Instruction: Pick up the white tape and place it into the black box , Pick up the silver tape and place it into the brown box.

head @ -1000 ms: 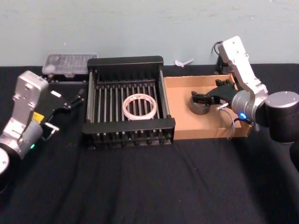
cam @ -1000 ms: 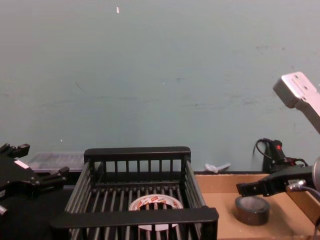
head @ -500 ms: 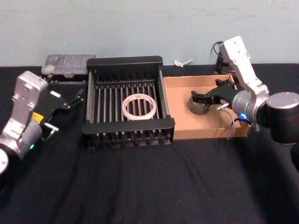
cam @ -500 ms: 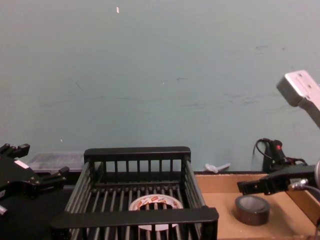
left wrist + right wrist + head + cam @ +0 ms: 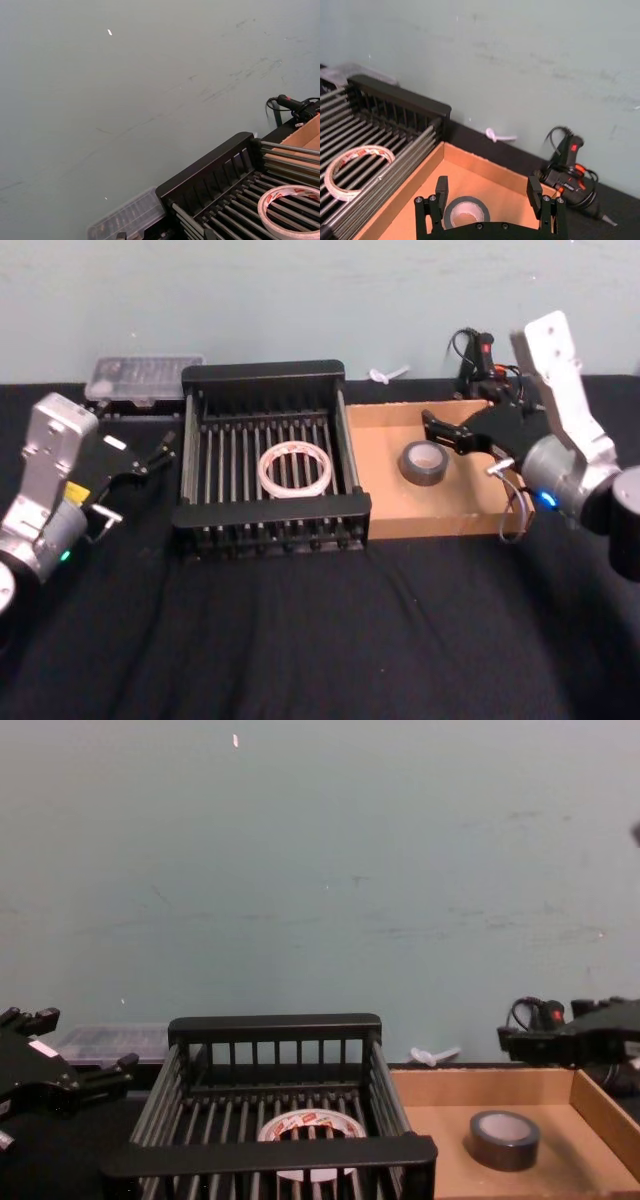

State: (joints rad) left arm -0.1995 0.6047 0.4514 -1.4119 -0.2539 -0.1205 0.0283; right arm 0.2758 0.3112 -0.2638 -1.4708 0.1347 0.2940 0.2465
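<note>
Right gripper point(image 5: 447, 433) hangs spread and empty above the brown box point(image 5: 470, 515), just right of the silver tape point(image 5: 423, 462) lying flat inside. White tape point(image 5: 295, 468) rests in the black box point(image 5: 262, 521). Left gripper point(image 5: 148, 454) sits parked far left, fingers apart. Only risk: a low swing could clip the box wall.

I count two tape rolls: one white tape point(image 5: 295, 468), one silver tape point(image 5: 423, 462). Two boxes: one black box point(image 5: 268, 521), one brown box point(image 5: 440, 523). Two claws: left claw point(image 5: 163, 451), right claw point(image 5: 438, 434). One clear plastic case point(image 5: 140, 376), one bench point(image 5: 320, 640).
</note>
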